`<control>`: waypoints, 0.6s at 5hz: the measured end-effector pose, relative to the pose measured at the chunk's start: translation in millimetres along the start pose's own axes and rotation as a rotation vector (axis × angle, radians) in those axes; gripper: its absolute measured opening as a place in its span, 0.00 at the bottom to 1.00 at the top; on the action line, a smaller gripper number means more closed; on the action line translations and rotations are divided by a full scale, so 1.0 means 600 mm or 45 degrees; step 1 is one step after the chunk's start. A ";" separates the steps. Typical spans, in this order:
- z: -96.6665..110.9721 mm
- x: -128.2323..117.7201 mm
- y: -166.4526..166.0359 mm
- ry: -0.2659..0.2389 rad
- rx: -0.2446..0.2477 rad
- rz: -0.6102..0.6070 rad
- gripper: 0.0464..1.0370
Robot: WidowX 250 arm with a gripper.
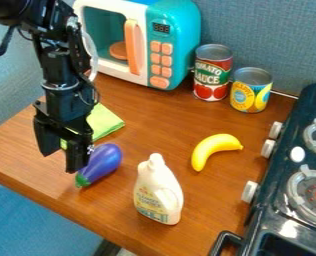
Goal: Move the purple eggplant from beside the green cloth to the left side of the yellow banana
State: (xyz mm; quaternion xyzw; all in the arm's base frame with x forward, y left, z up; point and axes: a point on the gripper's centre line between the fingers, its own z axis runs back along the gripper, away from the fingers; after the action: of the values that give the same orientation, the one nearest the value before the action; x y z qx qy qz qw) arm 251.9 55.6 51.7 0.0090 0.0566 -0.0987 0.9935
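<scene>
Nearest the camera, at the lower right, are the dark toy stove [244, 245] and its handle; a white bottle [159, 194] stands upright between it and the gripper. At the upper left hangs the black gripper [61, 156], its jaws parted, with nothing visible held between them. Just beside the finger on the bottle's side lies a purple eggplant [104, 160], its green stem end pointing toward the near edge of the wooden table [187, 120]; whether finger and eggplant touch cannot be told. Behind the gripper, and partly hidden by it, lies a green cloth [106, 123]. Farther out, a yellow banana [210, 149] rests between bottle and stove, and at the back stand a red-labelled can [213, 75], a yellow-and-blue can [250, 92] and a toy microwave [157, 47]. Principal hazards, as judged from this arrangement: a finger lowered off-centre could press on the eggplant's rounded side and roll it, possibly over the nearby table edge; a sideways sweep toward the camera could tip the bottle, tall and narrow-necked as it is; and a fingertip brought low over the cloth could snag or drag its loose fabric.
</scene>
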 end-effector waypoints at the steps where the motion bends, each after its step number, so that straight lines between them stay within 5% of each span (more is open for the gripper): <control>1: -0.001 0.002 -0.005 -0.006 -0.031 -0.022 0.96; 3: 0.000 0.007 -0.015 -0.023 -0.067 -0.045 0.96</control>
State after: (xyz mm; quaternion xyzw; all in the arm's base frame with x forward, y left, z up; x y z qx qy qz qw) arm 254.0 46.2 50.9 -0.0190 0.0503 -0.1148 0.9919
